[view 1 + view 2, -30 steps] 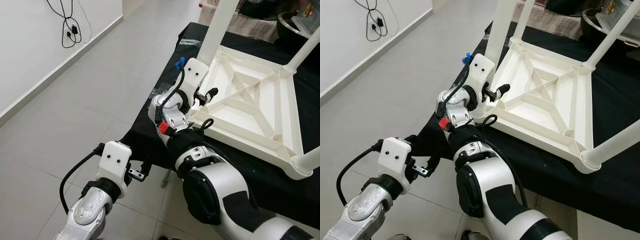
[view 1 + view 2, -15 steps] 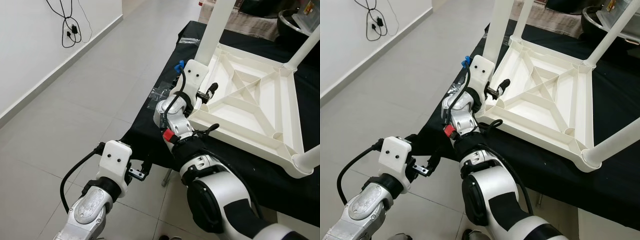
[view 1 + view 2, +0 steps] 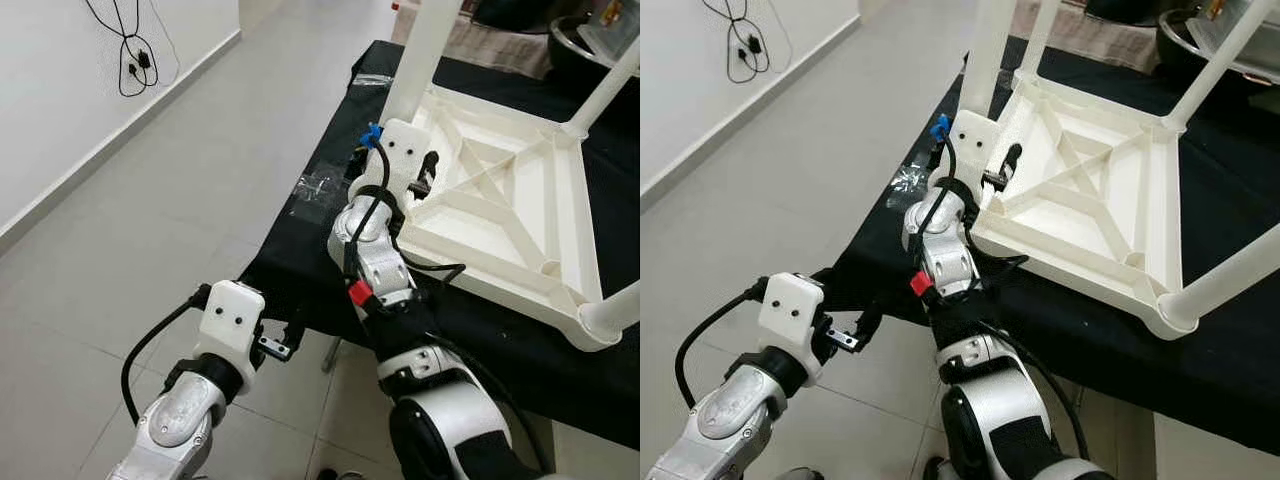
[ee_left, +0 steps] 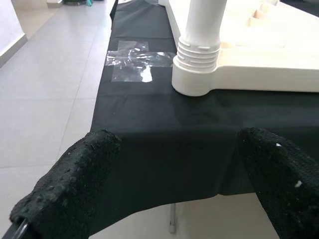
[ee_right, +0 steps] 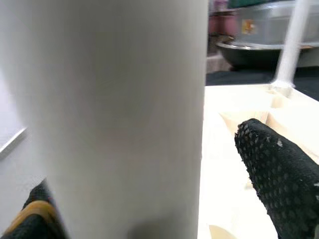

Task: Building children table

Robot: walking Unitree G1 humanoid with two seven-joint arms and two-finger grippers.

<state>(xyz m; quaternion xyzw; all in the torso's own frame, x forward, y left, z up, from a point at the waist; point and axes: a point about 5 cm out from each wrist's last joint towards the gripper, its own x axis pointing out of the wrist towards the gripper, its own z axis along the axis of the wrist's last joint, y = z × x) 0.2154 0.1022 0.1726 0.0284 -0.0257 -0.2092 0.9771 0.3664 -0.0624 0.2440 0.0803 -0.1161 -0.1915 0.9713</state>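
Note:
A white plastic children's table (image 3: 500,190) lies upside down on a black-covered table (image 3: 320,240), its legs pointing up. My right gripper (image 3: 425,175) is at the base of the near-left leg (image 3: 425,60). In the right wrist view that leg (image 5: 114,114) is very close between the open fingers (image 5: 279,169), with a gap showing beside one finger. My left gripper (image 3: 275,345) hangs open in front of the table's front edge. The left wrist view looks between its fingers (image 4: 75,184) at the threaded leg socket (image 4: 197,64).
Clear plastic wrap (image 3: 318,187) lies on the black cloth left of the white table. A metal bowl (image 3: 570,35) stands at the back right. A black cable (image 3: 125,50) hangs on the white wall to the left. Grey tiled floor (image 3: 150,220) spreads on the left.
My right arm has turned its gripper a little at the corner leg. The left arm has stayed put.

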